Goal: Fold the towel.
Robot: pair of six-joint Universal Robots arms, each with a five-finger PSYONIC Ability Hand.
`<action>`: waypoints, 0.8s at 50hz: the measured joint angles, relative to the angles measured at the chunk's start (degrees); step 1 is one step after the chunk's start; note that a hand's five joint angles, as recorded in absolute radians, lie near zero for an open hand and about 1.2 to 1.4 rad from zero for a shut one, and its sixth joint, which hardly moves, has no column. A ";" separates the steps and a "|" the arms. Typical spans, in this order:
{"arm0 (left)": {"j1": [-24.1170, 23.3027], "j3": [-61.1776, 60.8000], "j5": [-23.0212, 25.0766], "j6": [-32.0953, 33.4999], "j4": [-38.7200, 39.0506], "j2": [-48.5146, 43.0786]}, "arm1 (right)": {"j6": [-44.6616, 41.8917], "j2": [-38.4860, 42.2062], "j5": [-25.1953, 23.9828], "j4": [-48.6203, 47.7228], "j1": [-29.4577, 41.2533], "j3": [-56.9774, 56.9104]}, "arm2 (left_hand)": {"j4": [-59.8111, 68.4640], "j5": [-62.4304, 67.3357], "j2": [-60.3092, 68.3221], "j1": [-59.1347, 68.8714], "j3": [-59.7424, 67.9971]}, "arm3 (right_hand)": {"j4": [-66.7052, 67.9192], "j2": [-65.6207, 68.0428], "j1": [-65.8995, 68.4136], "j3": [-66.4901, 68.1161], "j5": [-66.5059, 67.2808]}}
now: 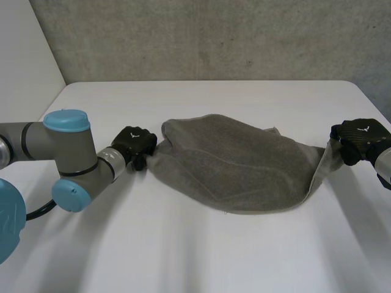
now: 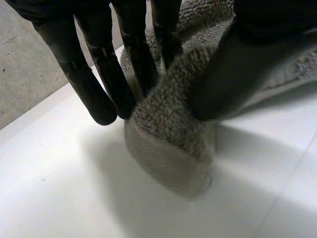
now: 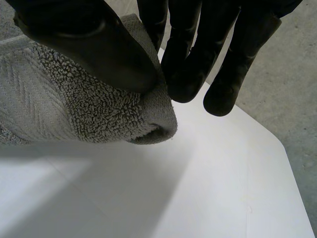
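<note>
- The grey towel (image 1: 238, 162) lies rumpled across the middle of the white worktop (image 1: 183, 256), stretched between the two hands.
- The left hand (image 1: 134, 144) is at the towel's left end. In the left wrist view its thumb (image 2: 237, 74) presses a bunched corner of cloth (image 2: 173, 139) against its fingers (image 2: 104, 89), pinching it. The wad of cloth hangs below the fingertips, and I cannot tell whether it touches the worktop.
- The right hand (image 1: 359, 139) is at the towel's right end. It holds that corner off the surface, so the cloth rises to it in a narrow, taut strip.
- In the right wrist view the right hand's thumb (image 3: 89, 44) lies over the hemmed corner (image 3: 74, 104) and clamps it against the fingers (image 3: 228, 74). The hem curls under just below the thumb tip.
- The towel's near edge runs in a shallow arc flat on the worktop. The far edge is humped, with a fold turned over close to the left hand.
- A wide stretch of open white surface lies between the near edge and the robot. A narrower band lies behind the towel, up to the worktop's far edge and the concrete wall (image 1: 214, 36).
- The right hand is close to the worktop's right edge, with little room on its outer side. The right wrist view shows the far edge running past the fingertips.
- The left arm (image 1: 67, 155) reaches in low over the near left part of the worktop.
</note>
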 measured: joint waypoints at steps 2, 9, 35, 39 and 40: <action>-0.01 0.12 -0.07 -0.02 -0.15 0.16 | 0.00 -0.02 0.01 0.00 -0.01 -0.03 | 5.29 5.29 4.68 3.60 5.52 | 0.00 0.00 0.00 0.00 0.00; -0.07 -0.04 -0.24 -0.66 -1.04 3.47 | 0.10 -0.27 0.32 0.01 0.01 -0.39 | 6.64 5.91 5.03 3.73 7.62 | 0.00 0.00 0.00 0.00 0.00; 6.14 -7.76 -0.16 -16.78 -5.92 43.93 | 14.93 -29.84 -0.06 17.97 1.43 -17.98 | 6.96 6.53 5.21 3.93 7.84 | 0.00 0.00 0.00 0.02 0.00; 7.68 -7.71 -0.06 -18.12 -7.33 47.57 | 15.37 -29.76 -1.14 23.01 0.42 -22.95 | 6.96 6.61 5.21 3.93 7.85 | 0.00 0.00 0.00 0.02 0.00; 8.04 -7.86 -0.03 -18.26 -8.02 48.02 | 14.85 -28.74 -2.02 25.28 0.21 -24.51 | 6.96 6.61 5.21 3.93 7.86 | 0.00 0.00 0.00 0.02 0.00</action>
